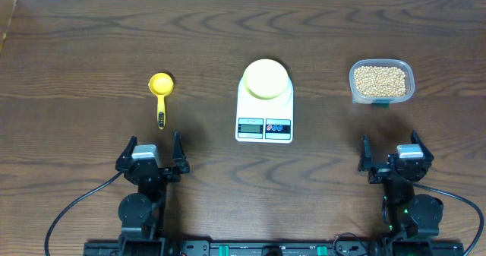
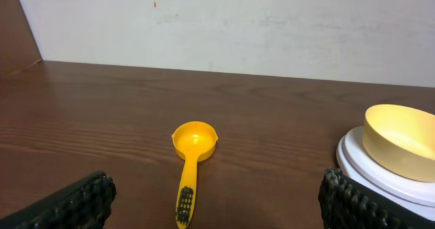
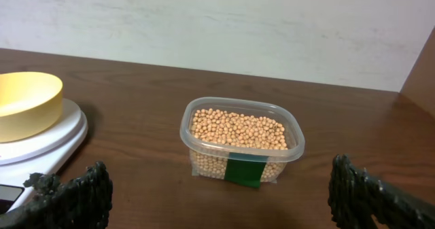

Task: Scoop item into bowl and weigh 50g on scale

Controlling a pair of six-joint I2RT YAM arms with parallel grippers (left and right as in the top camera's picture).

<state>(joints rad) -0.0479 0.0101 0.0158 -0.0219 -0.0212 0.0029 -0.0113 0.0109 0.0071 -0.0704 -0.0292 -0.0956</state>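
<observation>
The pale yellow bowl (image 1: pixel 265 78) sits empty on the white scale (image 1: pixel 264 127) at the table's middle; both also show in the left wrist view (image 2: pixel 401 139) and the right wrist view (image 3: pixel 26 101). Tan beans (image 1: pixel 380 79) fill a clear plastic container (image 3: pixel 241 139) at the back right. A yellow scoop (image 1: pixel 161 96) lies at the left, bowl end away from me, handle toward my left gripper (image 1: pixel 152 153), and shows in the left wrist view (image 2: pixel 190 154). My left gripper (image 2: pixel 217 205) is open and empty. My right gripper (image 1: pixel 392 156) is open and empty in front of the container (image 3: pixel 221 198).
A white wall runs behind the table's back edge. The container has a green label (image 3: pixel 246 170) on its near side. Both arms' bases and cables sit at the table's front edge.
</observation>
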